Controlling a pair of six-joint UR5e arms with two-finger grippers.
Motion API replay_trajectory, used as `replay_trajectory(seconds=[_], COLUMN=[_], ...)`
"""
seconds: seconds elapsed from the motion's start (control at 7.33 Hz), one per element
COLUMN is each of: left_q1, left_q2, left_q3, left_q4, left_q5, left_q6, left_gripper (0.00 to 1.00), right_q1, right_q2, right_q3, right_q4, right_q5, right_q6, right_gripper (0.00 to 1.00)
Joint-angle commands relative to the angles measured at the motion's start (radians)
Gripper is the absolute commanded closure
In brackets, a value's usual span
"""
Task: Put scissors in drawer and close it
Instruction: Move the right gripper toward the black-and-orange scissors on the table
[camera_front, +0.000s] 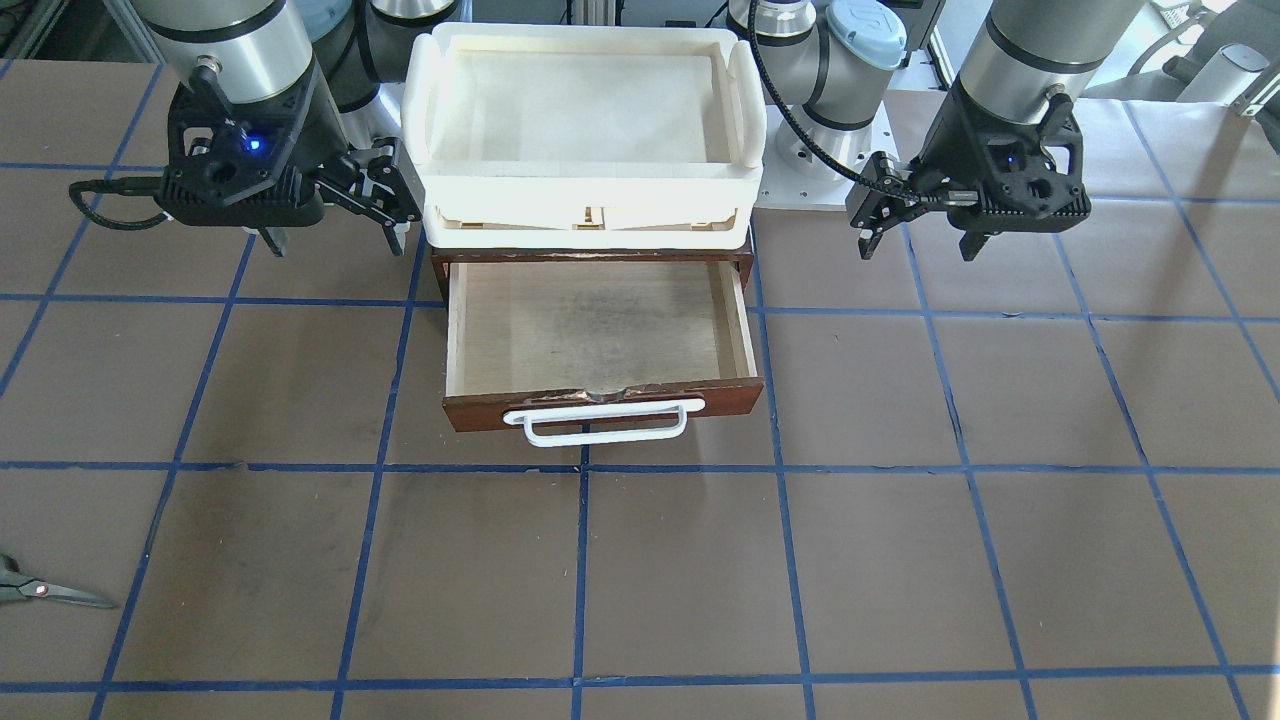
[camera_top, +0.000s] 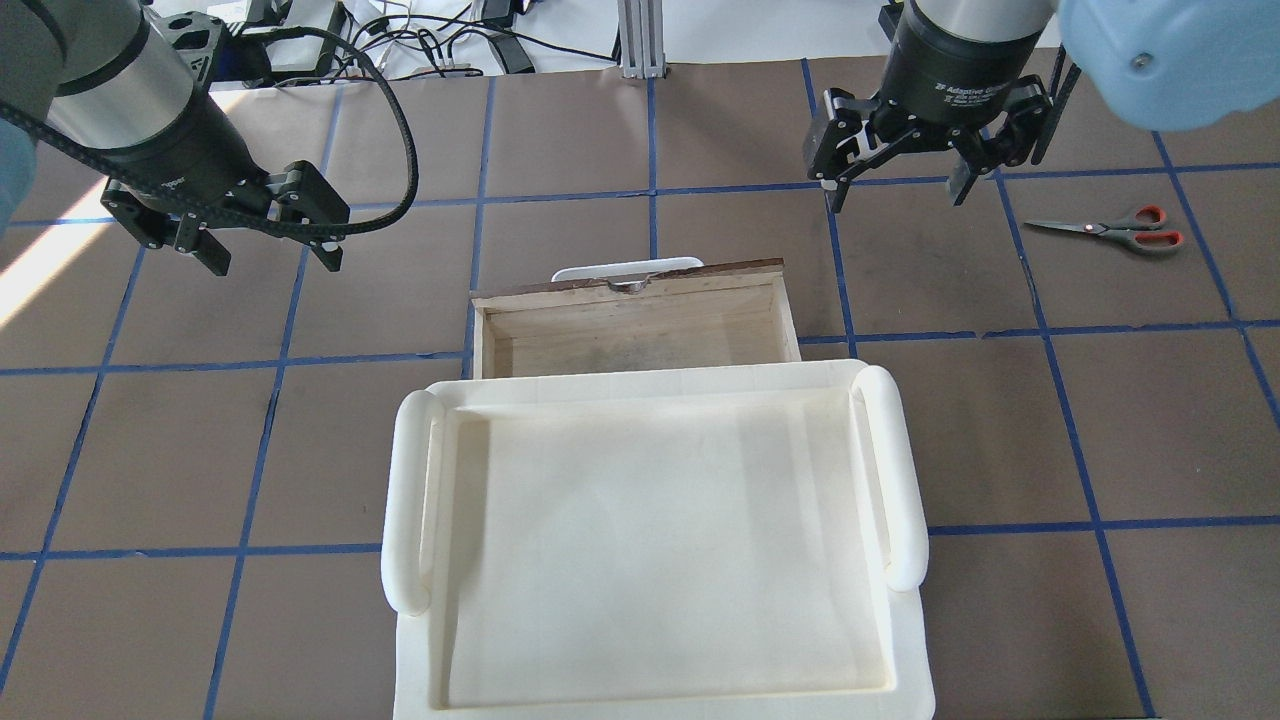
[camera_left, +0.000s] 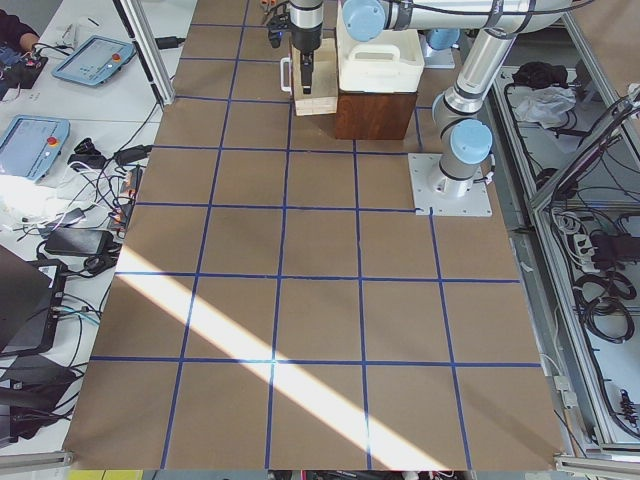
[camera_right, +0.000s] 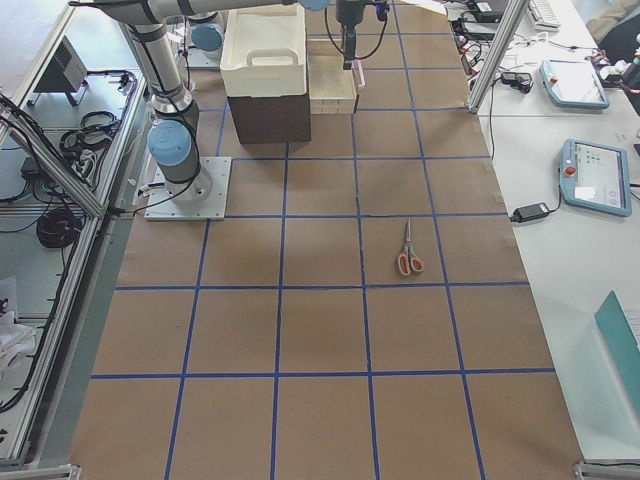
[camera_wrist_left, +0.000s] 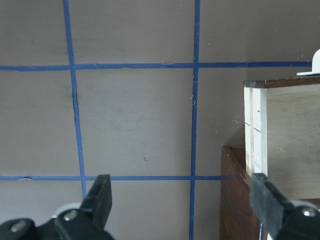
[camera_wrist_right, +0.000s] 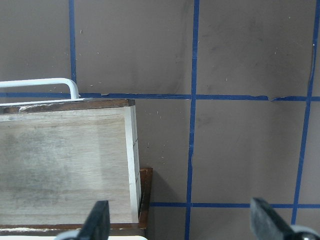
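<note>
Jaws on both arms gape wide, empty. We reckon scissors (camera_top: 1105, 229) lie flat on tabletop (camera_top: 700, 130), so R pinch may skid off & miss drawer (camera_top: 630, 290).

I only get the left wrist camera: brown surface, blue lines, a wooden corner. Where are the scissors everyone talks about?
Observer: The scissors lie flat on the table, far out on the robot's right side. Nothing touches them.
Visitor: Is that wooden corner the drawer?
Observer: Yes. The drawer is pulled open, and its pale inside holds nothing.
Visitor: What is the other arm doing?
Observer: The right arm's fingers hang spread open above the table, between the drawer and the scissors, holding nothing.
</note>
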Motion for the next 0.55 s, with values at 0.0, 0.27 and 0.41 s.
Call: replay_trajectory(seconds=[0.0,0.27,0.41], left_q1=[0.000,0.000,0.000], left_q2=[0.001,0.001,0.004], left_q3=[0.000,-0.002,0.000], left_q4=[0.001,0.000,0.000], left_q5=[-0.002,-0.001,0.002], left_q6=[-0.005,-0.003,0.003], left_gripper=[0.00,0.00,0.00], right_q1=[-0.002,-0.046,-0.133], right_q2=[0.014,0.017,0.031], right_q3=[0.002,0.004,0.005], right_q4=[-0.005,-0.004,-0.001], right_q5=[0.013,0.009,0.016], right_q6=[-0.016,-0.225,-0.410], right_gripper=[0.02,0.02,0.02])
